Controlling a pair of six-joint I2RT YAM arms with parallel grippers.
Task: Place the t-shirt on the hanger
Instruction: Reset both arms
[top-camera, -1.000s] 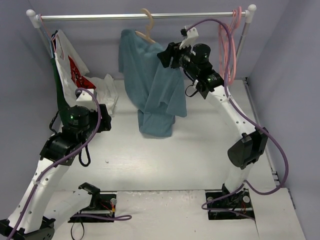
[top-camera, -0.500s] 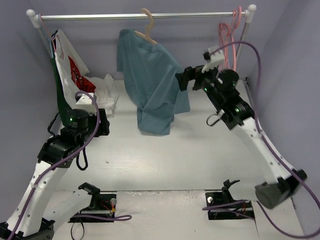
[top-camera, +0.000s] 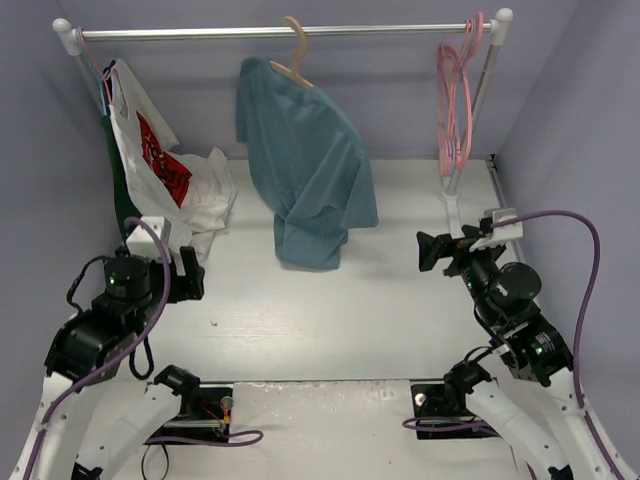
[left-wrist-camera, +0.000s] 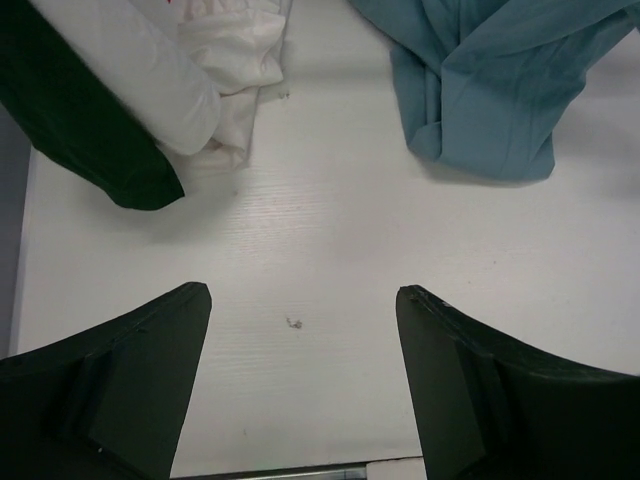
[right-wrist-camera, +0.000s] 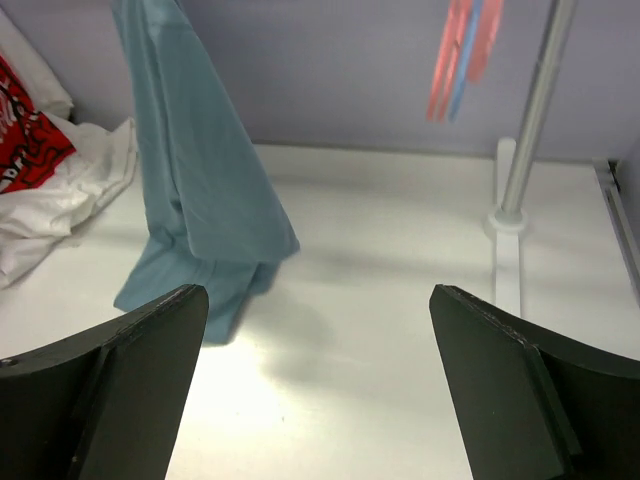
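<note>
T-shirt: the teal t-shirt (top-camera: 305, 170) hangs from the tan hanger (top-camera: 292, 55), whose hook sits over the rail (top-camera: 380, 32). The cloth drapes in one twisted fall, and its lower end bunches on the table (top-camera: 350, 320).
Left gripper: the left gripper (left-wrist-camera: 302, 292) is high above the table, drawing back toward its base, fingers spread wide with nothing between them, over bare tabletop.
Right gripper: the right gripper (right-wrist-camera: 318, 290) is also spread and empty, facing the shirt from well apart.
Neighbours: the white garment with red print (top-camera: 160, 140) and the dark green garment (top-camera: 122, 195) hang at the left end of the rail. The pink hangers (top-camera: 455, 100) hang at the right end.
Step in hand: the hanging looks done, so this is likely a final check.
Doing it well: the shirt seems gathered to one side, and I cannot tell whether both hanger shoulders are inside it. Any correction should lift the cloth near the collar, not tug the hem, so the hook is not pulled off the rail.
</note>
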